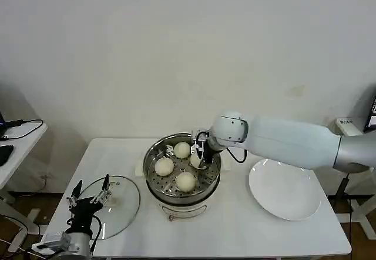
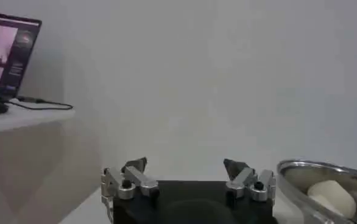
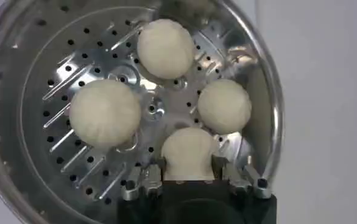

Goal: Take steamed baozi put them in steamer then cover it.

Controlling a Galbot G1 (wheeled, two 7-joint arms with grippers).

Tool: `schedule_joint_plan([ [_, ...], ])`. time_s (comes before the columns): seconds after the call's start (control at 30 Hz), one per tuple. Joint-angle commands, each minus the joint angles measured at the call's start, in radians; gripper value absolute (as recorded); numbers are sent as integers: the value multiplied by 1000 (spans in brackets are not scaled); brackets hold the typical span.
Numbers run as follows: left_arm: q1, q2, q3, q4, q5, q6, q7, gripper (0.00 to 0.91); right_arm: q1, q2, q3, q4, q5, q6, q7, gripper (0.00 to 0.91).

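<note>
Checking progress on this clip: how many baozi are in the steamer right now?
4, all on the steamer tray: one at the back, one on the robot's left, one at the front, one between the right gripper fingers.

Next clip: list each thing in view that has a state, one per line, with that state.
Steamer: uncovered, four buns on its tray.
Fourth bun: on the tray, between the right claw's fingers.
Lid: flat on the table, left of the steamer.
Plate: bare.
Right claw: shut on the bun.
Left claw: open, over the lid.
</note>
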Motion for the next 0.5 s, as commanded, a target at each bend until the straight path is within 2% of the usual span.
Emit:
schedule_joint_plan([
  [0.03, 0, 0, 0, -1, -1, 1, -1, 907, -13, 0, 11, -11, -18, -2, -6, 907],
  [0.3, -3, 1, 1, 0, 0, 2, -2, 907, 18, -43, 97, 33, 8, -3, 22, 907],
  [0.47, -4, 9, -2, 0, -3, 4, -4, 907, 44, -127, 164, 122, 23, -2, 52, 907],
  [0.5, -3, 11, -3, 0, -4, 5, -3, 907, 43, -154, 182, 151, 30, -2, 75, 907],
])
